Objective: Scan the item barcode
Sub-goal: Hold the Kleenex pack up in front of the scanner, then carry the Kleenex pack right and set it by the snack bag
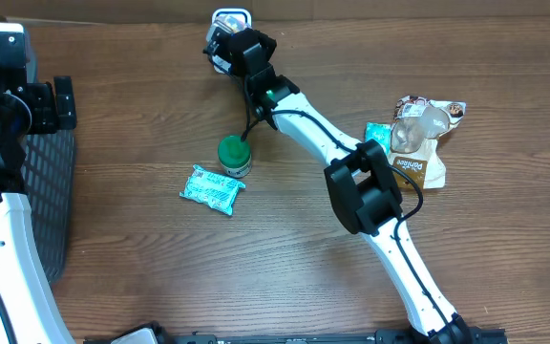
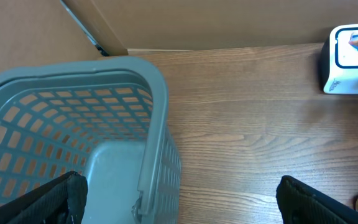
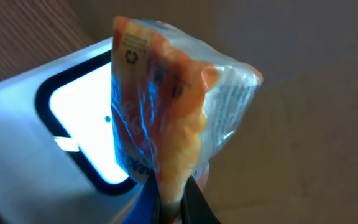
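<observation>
Packet (image 3: pixel 166 112): crinkled clear plastic over orange contents, with a recycling mark and fine print on its skin. It is tinted blue by light and held upright in front of the scanner's (image 3: pixel 73 118) glowing window, at 12 o'clock on the table (image 1: pixel 160 277). The grey slotted basket (image 2: pixel 148 124) sits at 9 o'clock. A heap of snack bags (image 1: pixel 418 143) lies at 3 o'clock. Near the centre are a teal pouch (image 1: pixel 212 188) and a green-lidded jar (image 1: pixel 234 156). The right claw (image 3: pixel 176 200) pinches the packet's lower edge. The left claw (image 2: pixel 188 199) is spread wide over the basket's rim.
</observation>
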